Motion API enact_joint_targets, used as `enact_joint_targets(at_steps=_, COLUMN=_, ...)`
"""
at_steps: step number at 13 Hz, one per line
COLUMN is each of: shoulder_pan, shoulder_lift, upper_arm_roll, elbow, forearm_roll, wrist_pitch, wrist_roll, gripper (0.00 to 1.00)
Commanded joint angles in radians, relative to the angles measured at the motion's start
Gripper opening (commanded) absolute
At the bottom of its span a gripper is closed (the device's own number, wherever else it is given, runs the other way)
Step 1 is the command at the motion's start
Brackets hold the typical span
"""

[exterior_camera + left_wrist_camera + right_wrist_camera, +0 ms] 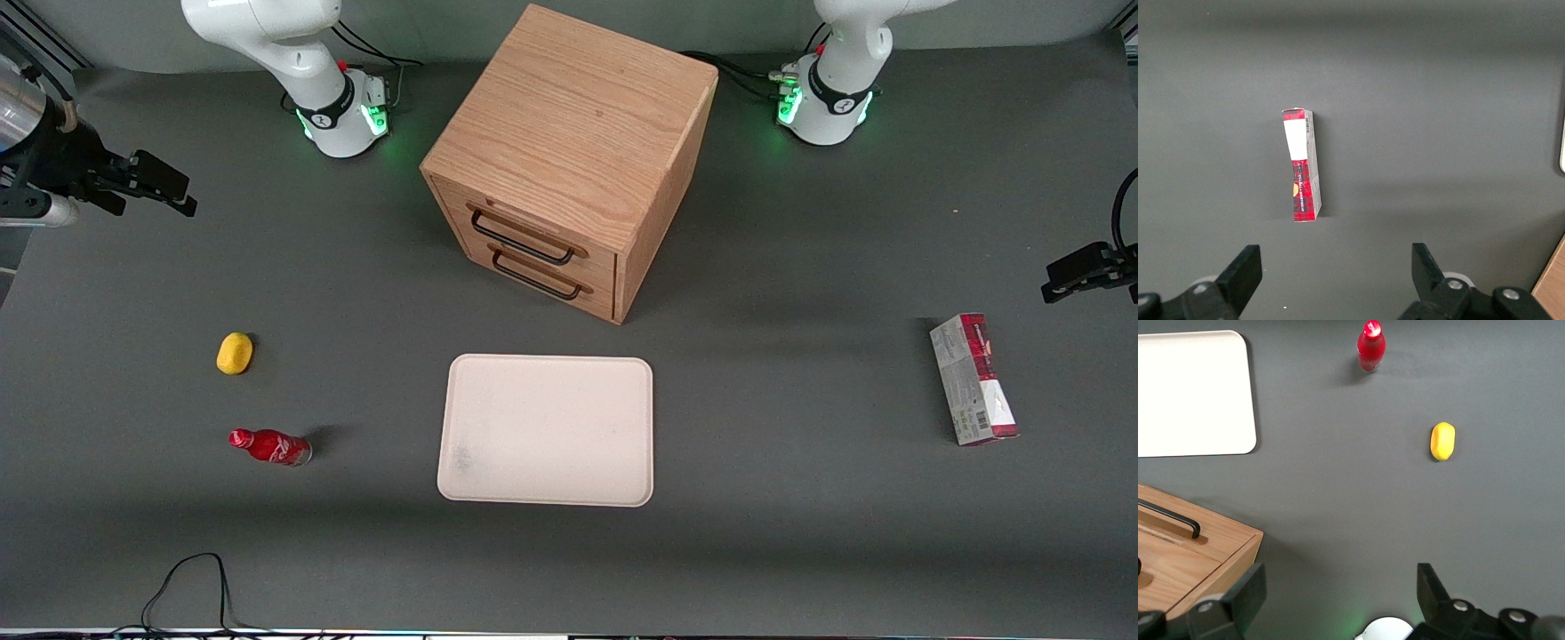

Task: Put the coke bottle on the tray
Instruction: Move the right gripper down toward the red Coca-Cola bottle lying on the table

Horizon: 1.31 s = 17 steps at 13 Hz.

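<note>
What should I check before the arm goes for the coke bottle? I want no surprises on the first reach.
1. Gripper open, holding nothing, raised at the working arm's end of the table: ok.
2. Coke bottle upright on the table, free of the gripper: ok.
3. Lemon apart from the bottle, farther from the front camera: ok.
4. Tray bare, room for the bottle: ok.
5. Drawer cabinet off the tray, drawers shut: ok.
6. Bottle's weight or contents: cannot tell.
</note>
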Motion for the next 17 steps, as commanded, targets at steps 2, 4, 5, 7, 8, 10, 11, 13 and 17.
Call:
enact_joint_targets(at_steps=2, shoulder_pan=-0.007, shoulder_lift=0.045, upper_arm_roll=0.006, elbow=0.04, forearm_roll=-0.01, wrist_pitch=-0.004, wrist_roll=0.029, gripper=1.0)
enact_joint_targets(at_steps=4, shoulder_pan=-0.008, shoulder_lift=0.162, upper_arm_roll=0.006, elbow=0.202, forearm_roll=-0.01, wrist_pitch=-0.002, wrist_roll=0.022, gripper=1.0)
enact_joint_targets(at_steps=5, shoulder_pan=-0.011, shoulder_lift=0.253, upper_arm_roll=0.003, elbow=0.314, forearm_roll=-0.01, wrist_pitch=-0.001, wrist_roll=0.014, gripper=1.0)
enact_joint_targets(at_steps=7, shoulder_pan=-0.024, shoulder_lift=0.452, upper_arm_roll=-0.009, elbow=0.508, forearm_roll=-0.007, wrist_pitch=-0.005, wrist_roll=-0.018, gripper=1.0)
enact_joint_targets(at_steps=8, shoulder_pan=-0.04, shoulder_lift=0.533, upper_arm_roll=-0.013, elbow=0.551, forearm_roll=-0.004, wrist_pitch=0.004, wrist_roll=-0.072, gripper=1.0)
enact_joint_targets(at_steps=10, shoulder_pan=-0.073, shoulder_lift=0.698, upper_arm_roll=-0.016, elbow=0.649, forearm_roll=-0.004, wrist_pitch=0.013, wrist_roll=-0.164, gripper=1.0)
enact_joint_targets(at_steps=11, shoulder_pan=-0.082, shoulder_lift=0.759, upper_arm_roll=-0.016, elbow=0.672, forearm_roll=-0.004, wrist_pitch=0.037, wrist_roll=-0.181, gripper=1.0)
enact_joint_targets(at_steps=13, shoulder_pan=-0.08, shoulder_lift=0.812, upper_arm_roll=-0.013, elbow=0.66, forearm_roll=0.001, wrist_pitch=0.114, wrist_roll=-0.183, gripper=1.0)
enact_joint_targets(at_steps=17, shoulder_pan=-0.076, shoulder_lift=0.809, upper_arm_roll=-0.013, elbow=0.467, forearm_roll=0.016, wrist_pitch=0.352, wrist_roll=-0.184, gripper=1.0)
